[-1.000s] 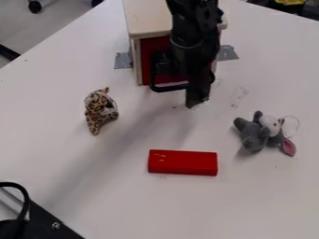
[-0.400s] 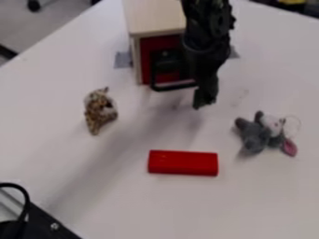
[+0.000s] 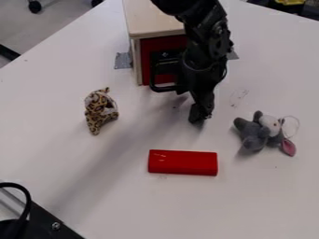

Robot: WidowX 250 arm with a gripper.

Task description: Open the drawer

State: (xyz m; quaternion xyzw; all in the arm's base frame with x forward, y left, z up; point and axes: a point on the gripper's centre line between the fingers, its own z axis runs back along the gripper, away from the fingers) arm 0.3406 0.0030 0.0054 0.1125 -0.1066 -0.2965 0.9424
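My gripper (image 3: pixel 200 113) hangs low over the table just in front of the right part of the drawer, tipped down. The red drawer front (image 3: pixel 146 60) sits in a light wooden box (image 3: pixel 149 18) at the top of the view, flush with the frame as far as it shows. Its black loop handle (image 3: pixel 163 88) sticks out toward the camera, and my gripper and wrist cover its right end. Whether the gripper touches the handle, I cannot tell.
A leopard-print plush (image 3: pixel 100 110) lies to the left, and a grey plush (image 3: pixel 254 133) with a pink ear to the right. In front is a red block (image 3: pixel 183 162). Grey tape (image 3: pixel 122 60) is stuck beside the box. A black object (image 3: pixel 37 221) occupies the lower left corner.
The gripper first shifted right, away from the handle, then came lower and slightly back left toward the camera. The drawer and the other objects stayed in place.
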